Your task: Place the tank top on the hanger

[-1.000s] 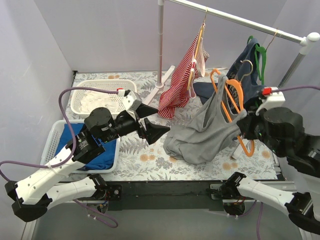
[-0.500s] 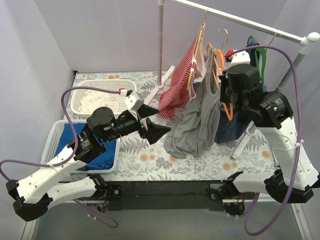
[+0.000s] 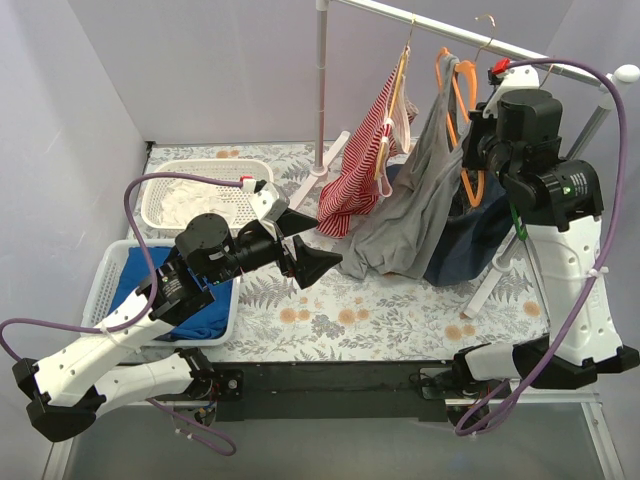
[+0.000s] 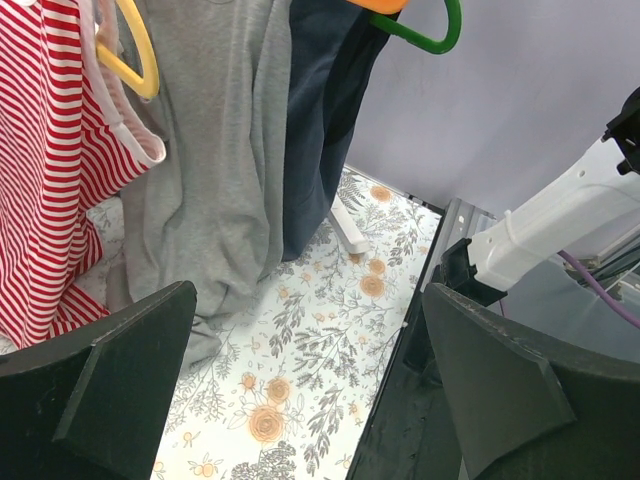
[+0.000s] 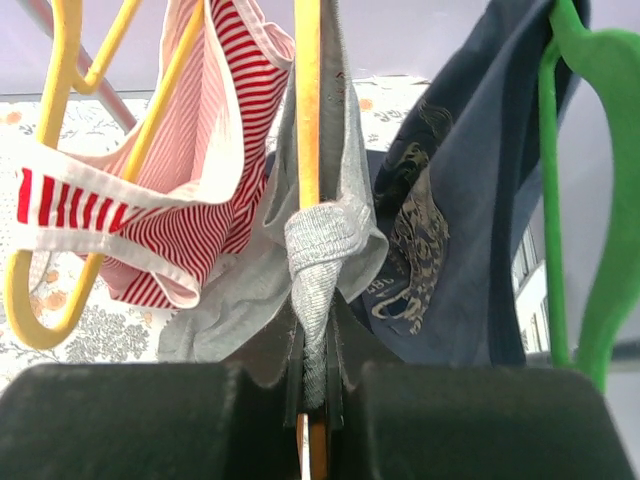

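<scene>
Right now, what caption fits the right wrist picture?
Right pincer clamps grey tank top and orange hanger, between striped top and navy shirt.

Pale lavender walls (image 3: 200, 70) enclose a floral-print worktop (image 3: 400, 320); a metal rail (image 3: 380, 11) crosses the upper right, above a white post (image 3: 321, 90).

Matt grey cloth tank top (image 3: 405, 220), smooth orange plastic hanger (image 5: 306, 110) (slightly glossy), shiny metal rail (image 3: 430, 28)
</scene>
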Controlling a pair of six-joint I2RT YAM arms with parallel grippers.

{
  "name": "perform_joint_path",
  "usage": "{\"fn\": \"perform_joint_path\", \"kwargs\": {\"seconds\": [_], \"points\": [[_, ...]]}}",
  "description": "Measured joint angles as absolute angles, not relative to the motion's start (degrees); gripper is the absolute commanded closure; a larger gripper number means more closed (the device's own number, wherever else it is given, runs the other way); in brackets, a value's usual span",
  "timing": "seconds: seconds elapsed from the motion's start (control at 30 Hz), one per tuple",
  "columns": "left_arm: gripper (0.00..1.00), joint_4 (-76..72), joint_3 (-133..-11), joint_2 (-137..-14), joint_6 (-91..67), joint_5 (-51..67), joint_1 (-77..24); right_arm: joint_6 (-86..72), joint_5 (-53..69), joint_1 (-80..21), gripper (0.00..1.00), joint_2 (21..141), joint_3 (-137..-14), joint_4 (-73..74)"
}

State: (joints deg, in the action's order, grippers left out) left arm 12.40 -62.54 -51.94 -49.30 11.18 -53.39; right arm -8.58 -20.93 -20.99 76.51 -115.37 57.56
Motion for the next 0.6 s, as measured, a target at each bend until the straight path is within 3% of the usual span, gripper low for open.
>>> {"fn": "perform_joint_path", "kwargs": {"seconds": [0.6], "points": [[0.02, 12.38, -62.17, -51.92, -49.32, 10.94, -53.39, -10.61, -20.45, -19.84, 0.99, 78.72, -107.68, 49.47]]}}
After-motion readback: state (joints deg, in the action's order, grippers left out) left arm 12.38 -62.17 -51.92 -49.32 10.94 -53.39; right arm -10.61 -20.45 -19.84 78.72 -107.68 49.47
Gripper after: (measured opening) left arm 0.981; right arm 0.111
